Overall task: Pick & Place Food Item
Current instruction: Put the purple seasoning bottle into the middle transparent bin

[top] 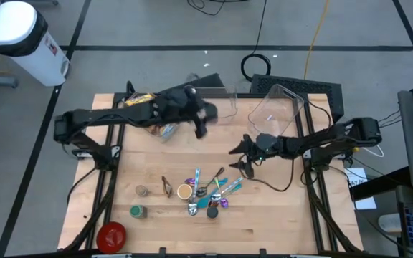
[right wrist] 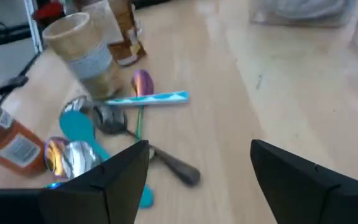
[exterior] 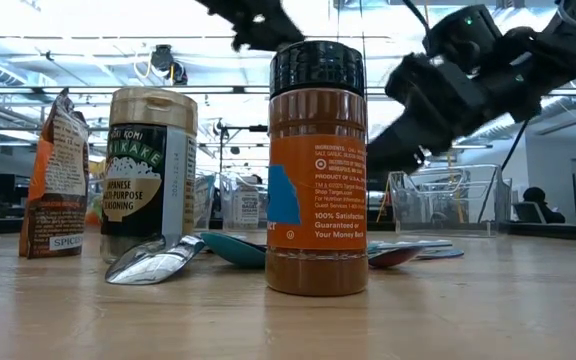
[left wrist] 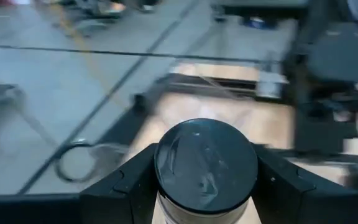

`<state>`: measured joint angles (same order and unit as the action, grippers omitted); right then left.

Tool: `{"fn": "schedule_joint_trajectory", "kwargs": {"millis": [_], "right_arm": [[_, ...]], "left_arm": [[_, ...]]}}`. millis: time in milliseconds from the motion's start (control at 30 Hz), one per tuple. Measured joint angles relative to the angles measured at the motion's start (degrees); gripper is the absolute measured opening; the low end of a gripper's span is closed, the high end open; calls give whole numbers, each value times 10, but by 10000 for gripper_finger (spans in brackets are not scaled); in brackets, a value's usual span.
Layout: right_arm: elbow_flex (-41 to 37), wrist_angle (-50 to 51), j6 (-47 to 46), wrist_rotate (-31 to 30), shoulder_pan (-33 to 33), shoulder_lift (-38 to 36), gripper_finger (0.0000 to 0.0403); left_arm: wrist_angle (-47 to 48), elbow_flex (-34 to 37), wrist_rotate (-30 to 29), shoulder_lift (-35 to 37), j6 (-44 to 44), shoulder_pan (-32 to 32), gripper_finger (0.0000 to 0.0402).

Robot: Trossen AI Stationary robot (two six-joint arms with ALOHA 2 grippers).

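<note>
Now, left gripper (left wrist: 205, 186): in the high view it's in the upper middle of the frame, over the back part of the wooden table (top: 278, 208). Its jaws are clamped on the sides of a jar with a round black lid (left wrist: 206, 166), the dark fingers (left wrist: 124, 183) pressing in from both sides.
Held jar: lifted clear of the tabletop, lid facing the left wrist camera; the label is not readable.
Right gripper (right wrist: 199, 174): centre-right of the high view, pointing toward the clutter in the lower middle. Jaws wide apart, nothing between them, hovering above bare wood.
Clutter: in the right wrist view, a tan-lidded seasoning jar (right wrist: 82, 46), a turquoise toothbrush-like stick (right wrist: 146, 98), a metal spoon (right wrist: 145, 148) and a teal plastic spoon (right wrist: 78, 127) lie close together.
Foreground, low view: an orange spice bottle with a black cap (exterior: 317, 168) stands upright mid-frame, with a green-labelled seasoning jar (exterior: 149, 165) to its left and a brown spice pouch (exterior: 55, 180) at the far left.
Back of table: a clear plastic bin (top: 278, 107) sits at the upper right of the tabletop.
Front corner: a red round bowl (top: 111, 234) at the lower left.
</note>
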<state>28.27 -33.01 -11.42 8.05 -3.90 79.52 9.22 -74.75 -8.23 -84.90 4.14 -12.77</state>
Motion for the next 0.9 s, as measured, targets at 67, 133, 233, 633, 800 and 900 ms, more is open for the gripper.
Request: {"fn": "schedule_joint_trajectory", "kwargs": {"millis": [67, 133, 233, 633, 800, 900], "right_arm": [[4, -12, 1, -5, -2, -4, 276], [2, -14, 2, -5, -2, -4, 275], [2, -10, 3, -5, -2, -1, 272], [2, -20, 5, -22, -5, -2, 269], [2, -22, 6, -22, -5, -2, 268], [2, -23, 6, -23, -5, -2, 267]], "left_arm": [[-37, 30, -15, 20, -2, -21, 208], [-67, 66, -37, 33, -6, -44, 208], [-125, 115, -37, 31, -26, -83, 208], [-244, 227, -8, -20, -105, -194, 208], [-241, 229, -4, -48, -107, -192, 208], [-257, 229, -15, -68, -107, -189, 208]]}}
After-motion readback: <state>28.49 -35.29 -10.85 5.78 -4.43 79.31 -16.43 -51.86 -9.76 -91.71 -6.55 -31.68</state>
